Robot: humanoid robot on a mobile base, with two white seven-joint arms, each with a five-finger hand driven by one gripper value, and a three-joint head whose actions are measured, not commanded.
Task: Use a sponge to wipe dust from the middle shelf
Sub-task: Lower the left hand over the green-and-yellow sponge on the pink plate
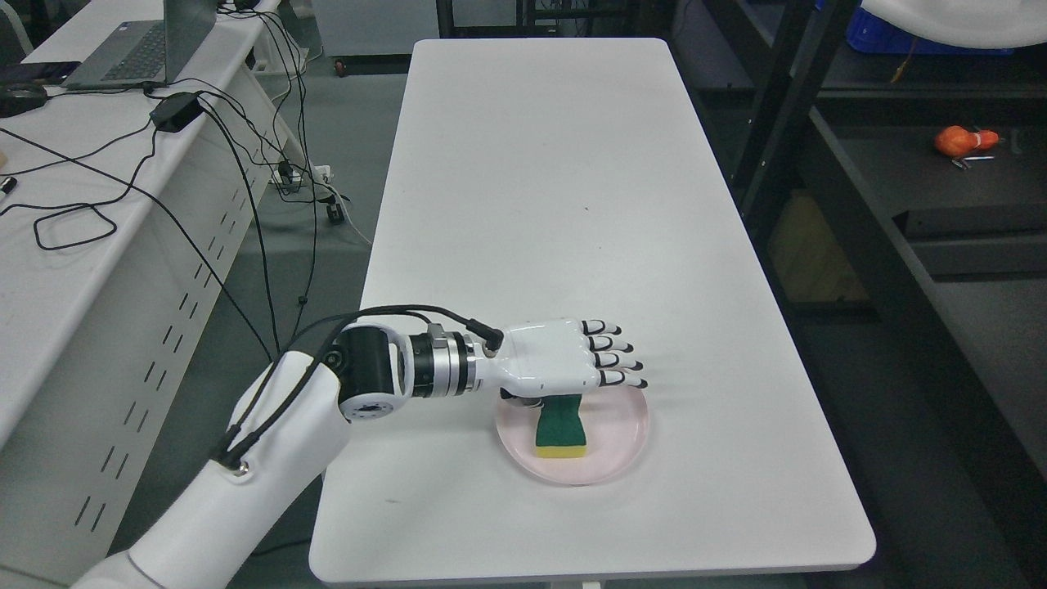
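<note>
A green-and-yellow sponge (pixel 561 426) lies on a pink plate (pixel 617 446) near the front of the white table (pixel 556 204). My left hand (pixel 609 353) hovers palm down over the plate's far side, just above the sponge's far end. Its fingers are stretched out flat toward the right and hold nothing. The hand hides the sponge's far end. The dark shelf unit (pixel 941 164) stands to the right of the table.
A white desk (pixel 74 245) with a laptop (pixel 139 45), a power brick and several black cables stands to the left. An orange object (pixel 963 141) lies on the dark shelf. A narrow floor gap separates the table from each side.
</note>
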